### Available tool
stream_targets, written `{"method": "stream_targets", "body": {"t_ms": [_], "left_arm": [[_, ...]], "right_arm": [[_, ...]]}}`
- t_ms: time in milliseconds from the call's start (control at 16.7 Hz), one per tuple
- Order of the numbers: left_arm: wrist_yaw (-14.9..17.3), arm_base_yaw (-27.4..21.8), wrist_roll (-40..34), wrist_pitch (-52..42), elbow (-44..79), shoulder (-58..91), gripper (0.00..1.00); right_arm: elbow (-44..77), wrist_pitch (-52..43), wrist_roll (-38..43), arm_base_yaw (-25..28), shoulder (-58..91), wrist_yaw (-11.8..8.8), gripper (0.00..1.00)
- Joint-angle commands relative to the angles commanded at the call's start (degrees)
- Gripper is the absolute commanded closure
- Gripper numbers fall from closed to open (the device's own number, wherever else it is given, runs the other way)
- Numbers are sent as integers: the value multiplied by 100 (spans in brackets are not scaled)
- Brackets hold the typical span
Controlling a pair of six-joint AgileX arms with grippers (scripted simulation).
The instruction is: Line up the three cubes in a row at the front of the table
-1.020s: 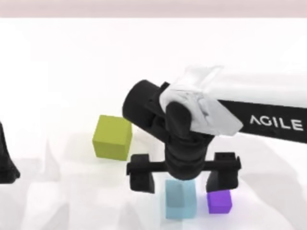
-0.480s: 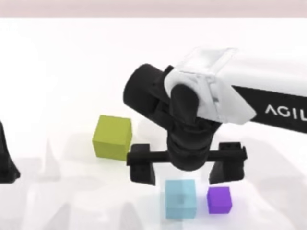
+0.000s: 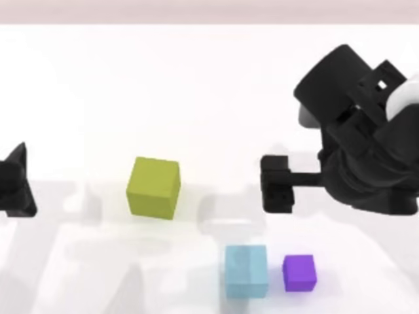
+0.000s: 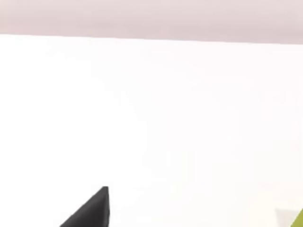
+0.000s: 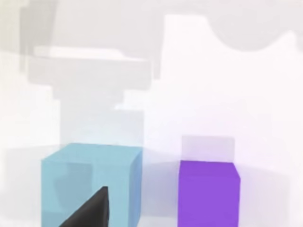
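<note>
Black against the white table [image 3: 196,85], the left gripper [image 3: 16,186] sits at the far left edge of the top view, only partly in frame; whether its fingers are apart or together cannot be told. Its wrist view shows bare table, a dark fingertip [image 4: 92,210] and a sliver of olive-green at one corner. Further right, the large olive-green cube [image 3: 154,187] stands alone on the table, left of centre and well apart from both grippers. Near the front edge, right of centre, the medium light-blue cube [image 3: 247,271] and the small purple cube [image 3: 300,273] stand side by side, close but with a narrow gap between them, the blue one on the left. The green cube lies farther back than these two and off to their left. In the right wrist view the light-blue cube [image 5: 90,184] and purple cube [image 5: 208,191] appear upright and apart, with a dark fingertip [image 5: 92,210] in front of the blue one. At the right, the right gripper [image 3: 327,190] hangs above the table behind the two front cubes, holding nothing; one finger [image 3: 276,184] shows, the other is hidden, so its spread cannot be told.
</note>
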Motion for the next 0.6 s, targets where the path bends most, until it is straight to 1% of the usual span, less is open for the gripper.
{"method": "stream_targets", "body": {"t_ms": [180,300,420,600], "left_arm": [[-11,-387,-262,-943,1304,1758,0],[-15,-663,-445,-1623,2198,3030,0],[-15,-940,-627,-2304,3069,4239,0],[-6,-1342,-891,-3267,4313,5840,0]], "right_arm": [[-1336,653,-751,-692,-1372,142,0],[-2308,1119,-1267,-1185,-2353,174,0],[-3277,1616,-1773,-1685,-3355,148,0],[-4576,2458,-2473,-2404,-4887,15,0]]}}
